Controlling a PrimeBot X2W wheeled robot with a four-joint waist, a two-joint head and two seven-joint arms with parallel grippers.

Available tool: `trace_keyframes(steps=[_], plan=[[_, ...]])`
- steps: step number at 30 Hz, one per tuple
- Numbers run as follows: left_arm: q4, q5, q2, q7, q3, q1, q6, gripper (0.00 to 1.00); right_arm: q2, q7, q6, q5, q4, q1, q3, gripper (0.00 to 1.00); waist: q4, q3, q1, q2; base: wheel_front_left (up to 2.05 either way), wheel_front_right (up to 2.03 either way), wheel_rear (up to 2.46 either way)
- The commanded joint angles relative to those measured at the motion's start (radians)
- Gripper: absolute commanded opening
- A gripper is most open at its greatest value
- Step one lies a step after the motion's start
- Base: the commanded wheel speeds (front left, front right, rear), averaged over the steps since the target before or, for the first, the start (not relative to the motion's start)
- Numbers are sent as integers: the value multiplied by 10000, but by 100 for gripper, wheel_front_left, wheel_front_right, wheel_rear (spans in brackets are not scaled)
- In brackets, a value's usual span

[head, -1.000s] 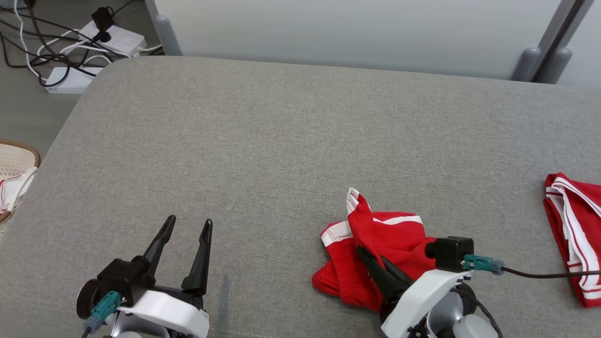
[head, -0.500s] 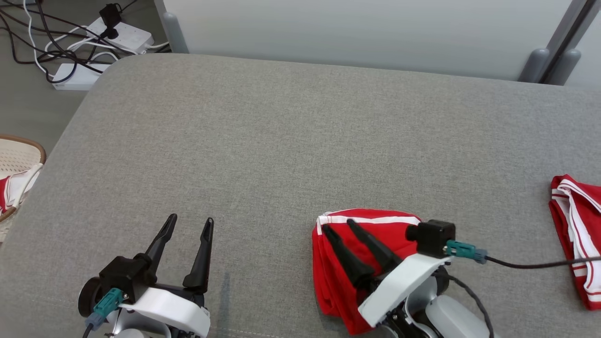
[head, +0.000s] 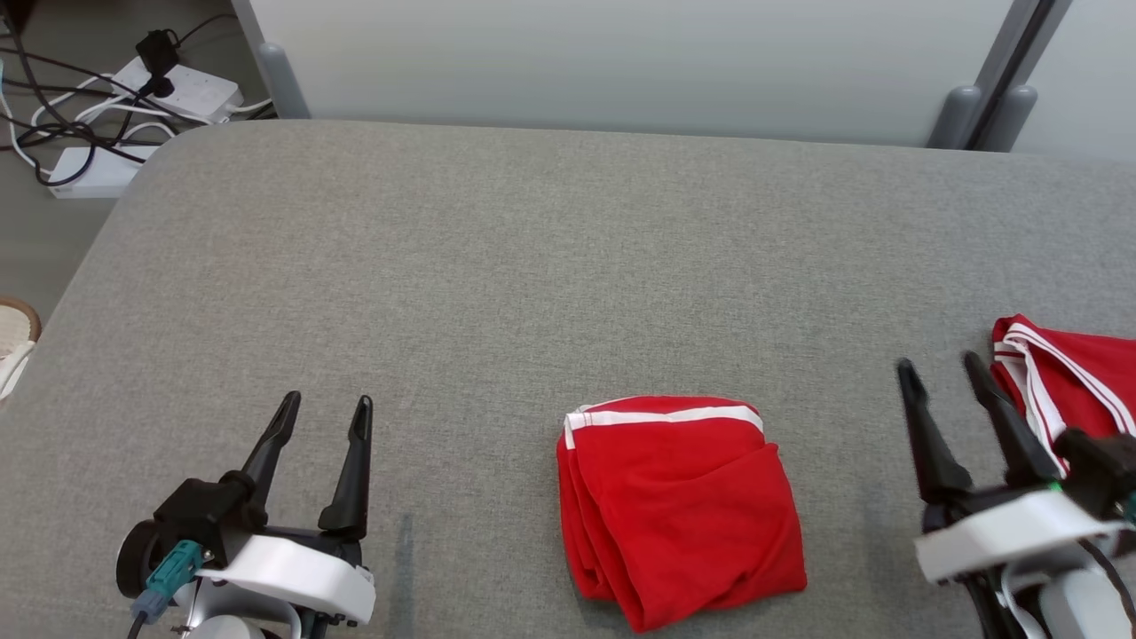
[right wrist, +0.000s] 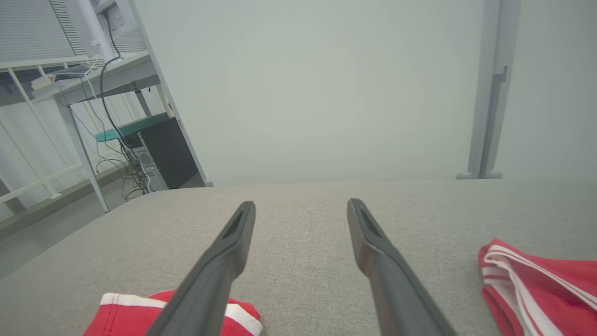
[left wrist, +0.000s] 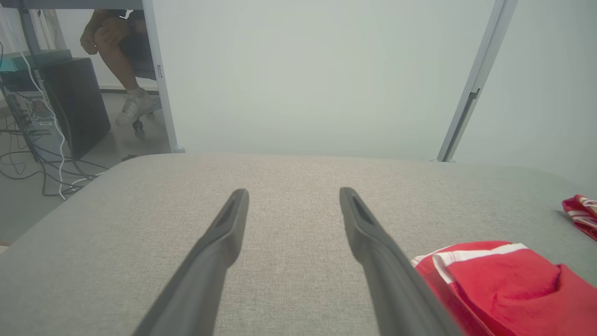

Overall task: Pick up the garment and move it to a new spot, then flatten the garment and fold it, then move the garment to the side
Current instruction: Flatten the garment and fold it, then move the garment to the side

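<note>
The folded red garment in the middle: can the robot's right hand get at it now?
Probably yes. The right hand is open, off to the garment's side and apart from it, with just grey surface between them.

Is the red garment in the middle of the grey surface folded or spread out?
Folded. The red garment lies as a compact rectangle with stacked layers along its left edge, white trim across the top.

We read this as a lab: power strips (head: 193, 89), loose cables (head: 53, 138) and a computer tower (right wrist: 170, 151) far left.
</note>
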Motion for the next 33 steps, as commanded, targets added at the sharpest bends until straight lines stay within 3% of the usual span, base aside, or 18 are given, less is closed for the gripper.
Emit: trace_keyframes(steps=[1,7,22,27,33], plan=[[-277,4,226,-98,447,-201,98,100,-57,-129,0,-240,-360,135,-54,100,-61,-27,0,-1,0,0,0],[-441,-68,341,-71,579,56,276,100,186,-131,0,-1181,-675,1408,-1260,100,-271,-117,0,-1,0,0,0],[-720,-155,577,164,618,545,561,100,343,-133,0,-1365,-784,1914,-1264,100,-429,-509,0,-1,0,0,0],[-783,-151,553,183,557,448,565,100,211,-42,0,-959,-58,1474,-570,100,-341,-397,0,-1,0,0,0],[-736,-139,418,170,384,257,482,100,23,609,0,59,1369,258,1228,100,-157,-195,0,-1,0,0,0]])
